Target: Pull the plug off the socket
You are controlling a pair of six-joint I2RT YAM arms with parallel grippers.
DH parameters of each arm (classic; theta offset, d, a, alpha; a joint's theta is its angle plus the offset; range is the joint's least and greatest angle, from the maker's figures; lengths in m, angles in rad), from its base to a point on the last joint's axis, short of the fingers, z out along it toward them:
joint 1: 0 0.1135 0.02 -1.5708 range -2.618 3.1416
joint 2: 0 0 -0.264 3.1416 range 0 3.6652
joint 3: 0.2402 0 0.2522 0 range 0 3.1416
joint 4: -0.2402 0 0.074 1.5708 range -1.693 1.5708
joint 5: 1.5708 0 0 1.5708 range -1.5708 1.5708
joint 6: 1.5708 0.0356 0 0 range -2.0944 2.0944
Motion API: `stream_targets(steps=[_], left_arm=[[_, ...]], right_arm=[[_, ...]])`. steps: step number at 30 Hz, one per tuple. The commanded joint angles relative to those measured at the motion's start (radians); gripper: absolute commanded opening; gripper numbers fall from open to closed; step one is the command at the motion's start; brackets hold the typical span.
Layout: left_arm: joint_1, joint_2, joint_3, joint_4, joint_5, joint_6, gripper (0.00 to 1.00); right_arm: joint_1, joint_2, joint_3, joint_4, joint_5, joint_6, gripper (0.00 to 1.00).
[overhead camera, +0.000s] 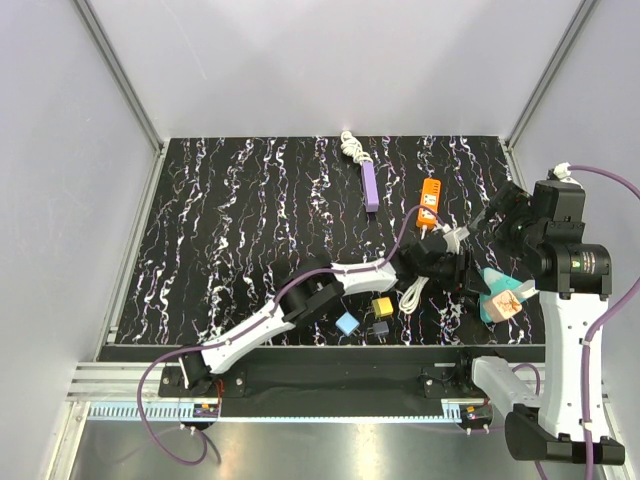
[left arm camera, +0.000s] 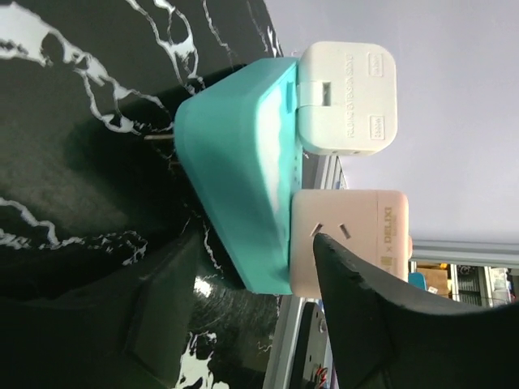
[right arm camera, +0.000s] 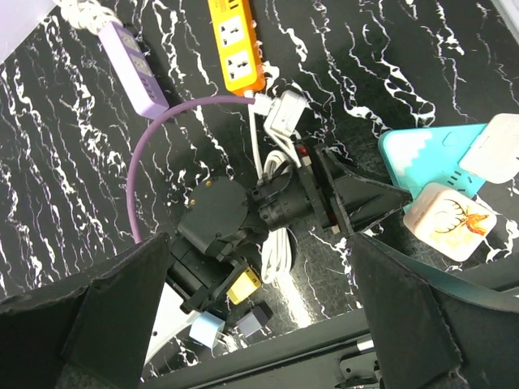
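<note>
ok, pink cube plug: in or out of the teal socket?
In. The pink cube plug sits flush against the face of the teal socket, no prongs showing. The white plug beside it looks seated too.

black marble-look table (overhead camera: pixel 220 230). a purple power strip (overhead camera: pixel 369 185) lies near the middle of the far edge, with an orange power strip (overhead camera: pixel 429 202) just right of it. by the near edge: blue cube (overhead camera: pixel 347 323), yellow cube (overhead camera: pixel 382 306), dark adapter (overhead camera: pixel 378 327), white cable coil (overhead camera: pixel 411 296). a teal socket block (overhead camera: pixel 493 283) sits toward the near right corner.
</note>
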Motion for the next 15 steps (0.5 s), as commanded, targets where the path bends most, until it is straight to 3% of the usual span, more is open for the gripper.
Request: stream_targets(steps=[1,5,10,15], left_arm=[[-0.006,-0.078,-0.087,0.033,-0.031,0.041,0.69],[0.011,-0.193,-0.138,-0.09,-0.062,0.164,0.79],[0.051,-0.329,-0.305,-0.045,-0.022,0.181,0.82],[0.055,-0.483,-0.372,-0.119,0.021,0.279,0.83]], right_arm=[[0.011,-0.014,0.003,0.024,0.048,0.024,1.0],[0.011,-0.017,-0.02,0.02,0.048,0.02,1.0],[0.011,0.03,-0.031,0.02,0.032,0.009,0.99],[0.01,0.088,-0.049,0.018,0.15,0.039,1.0]])
